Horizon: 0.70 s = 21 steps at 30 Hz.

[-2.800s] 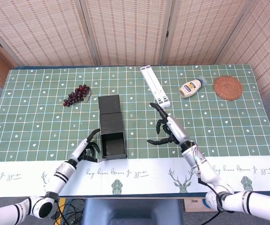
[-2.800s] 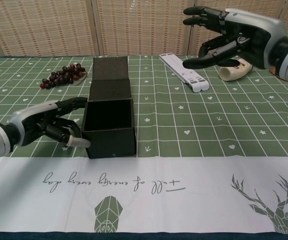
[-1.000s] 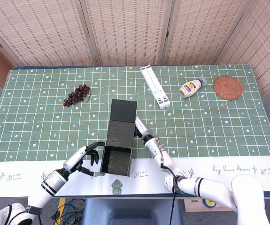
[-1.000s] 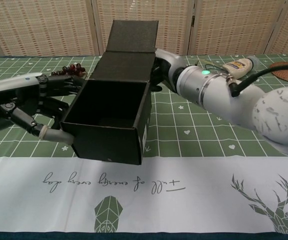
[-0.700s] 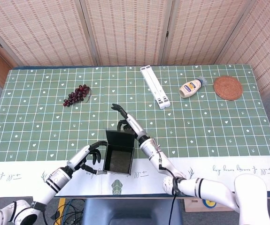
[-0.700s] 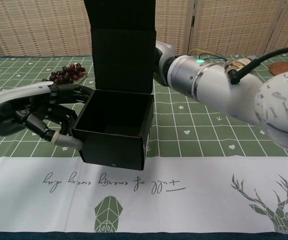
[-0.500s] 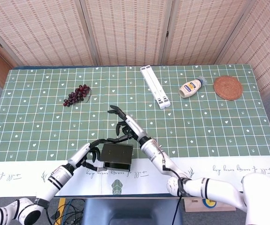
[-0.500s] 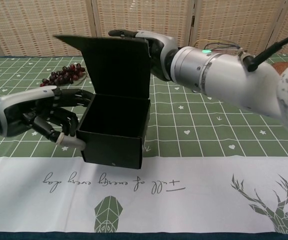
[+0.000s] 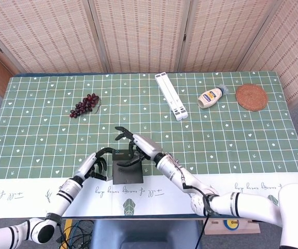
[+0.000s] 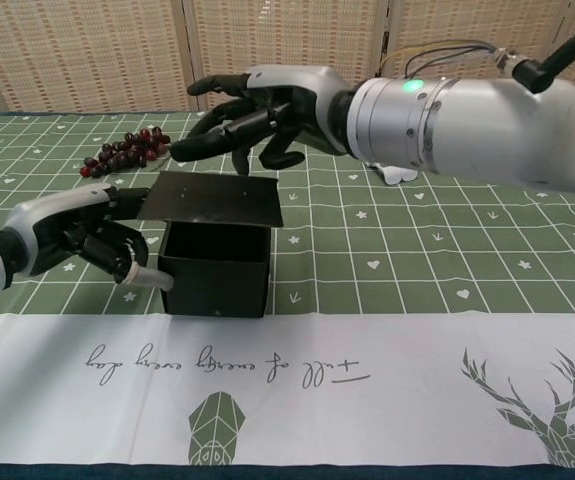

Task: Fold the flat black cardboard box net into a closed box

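Near the desk's [image 9: 34, 129] front edge we brace the black box [image 10: 217, 268] with our curled left robot hand [image 10: 92, 240] while our right robot hand [image 10: 257, 115], fingers spread and empty, hovers above the lid [image 10: 212, 198] to close it.

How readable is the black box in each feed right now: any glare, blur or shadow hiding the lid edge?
Head view: sharp, evenly lit, no glare, but the black box is a dark patch with the lid edge lost under the right hand. Chest view: the lid's front edge reads cleanly, the gap beneath it is in deep shadow, and the left hand is in focus.
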{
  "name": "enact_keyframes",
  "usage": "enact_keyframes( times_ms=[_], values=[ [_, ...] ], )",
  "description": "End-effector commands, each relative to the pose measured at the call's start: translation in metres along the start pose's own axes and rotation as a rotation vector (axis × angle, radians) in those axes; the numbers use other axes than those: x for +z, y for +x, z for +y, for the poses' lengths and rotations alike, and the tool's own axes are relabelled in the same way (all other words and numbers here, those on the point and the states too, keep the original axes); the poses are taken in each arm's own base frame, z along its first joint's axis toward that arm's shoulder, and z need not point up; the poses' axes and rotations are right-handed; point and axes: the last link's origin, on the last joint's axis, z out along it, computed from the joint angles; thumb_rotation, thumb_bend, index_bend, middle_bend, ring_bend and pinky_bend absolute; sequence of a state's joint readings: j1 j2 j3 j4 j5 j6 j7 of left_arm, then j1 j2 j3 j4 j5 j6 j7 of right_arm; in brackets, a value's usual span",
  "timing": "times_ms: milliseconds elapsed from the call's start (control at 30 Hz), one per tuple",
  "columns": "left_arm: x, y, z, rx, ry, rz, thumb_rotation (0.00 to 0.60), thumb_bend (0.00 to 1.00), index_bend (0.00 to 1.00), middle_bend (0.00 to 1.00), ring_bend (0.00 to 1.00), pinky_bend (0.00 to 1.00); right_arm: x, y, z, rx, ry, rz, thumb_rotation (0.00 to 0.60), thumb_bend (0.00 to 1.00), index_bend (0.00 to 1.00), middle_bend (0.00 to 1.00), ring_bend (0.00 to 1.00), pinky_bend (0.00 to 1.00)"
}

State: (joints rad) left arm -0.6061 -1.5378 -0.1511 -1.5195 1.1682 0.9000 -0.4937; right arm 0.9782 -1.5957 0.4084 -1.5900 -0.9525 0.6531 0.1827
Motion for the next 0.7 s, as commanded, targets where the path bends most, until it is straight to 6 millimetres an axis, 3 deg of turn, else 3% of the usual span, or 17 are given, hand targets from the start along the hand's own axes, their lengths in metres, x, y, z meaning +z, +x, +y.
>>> enact_keyframes(
  times_ms=[33,467,567,700],
  values=[
    [0.004,0.0,-0.005,-0.014,0.029,0.055,0.6,0.11,0.37,0.39,0.57,0.65,0.002,-0.009,-0.002,-0.112,-0.023,-0.057,0.443,0.0,0.0,0.22,0.65,0.94],
    [-0.001,-0.007,-0.006,-0.035,0.078,0.176,0.6,0.11,0.34,0.39,0.58,0.65,0.017,-0.026,0.003,-0.548,0.016,0.035,0.489,0.0,0.0,0.22,0.65,0.94],
    [-0.004,-0.009,-0.005,-0.022,0.076,0.151,0.6,0.11,0.29,0.37,0.58,0.65,0.021,-0.033,0.007,-0.589,0.002,0.031,0.49,0.0,0.0,0.22,0.65,0.94],
    [-0.008,-0.008,-0.003,0.006,0.069,0.108,0.6,0.11,0.12,0.23,0.53,0.65,0.025,-0.038,0.011,-0.617,-0.009,0.031,0.491,0.0,0.0,0.22,0.65,0.94]
  ],
)
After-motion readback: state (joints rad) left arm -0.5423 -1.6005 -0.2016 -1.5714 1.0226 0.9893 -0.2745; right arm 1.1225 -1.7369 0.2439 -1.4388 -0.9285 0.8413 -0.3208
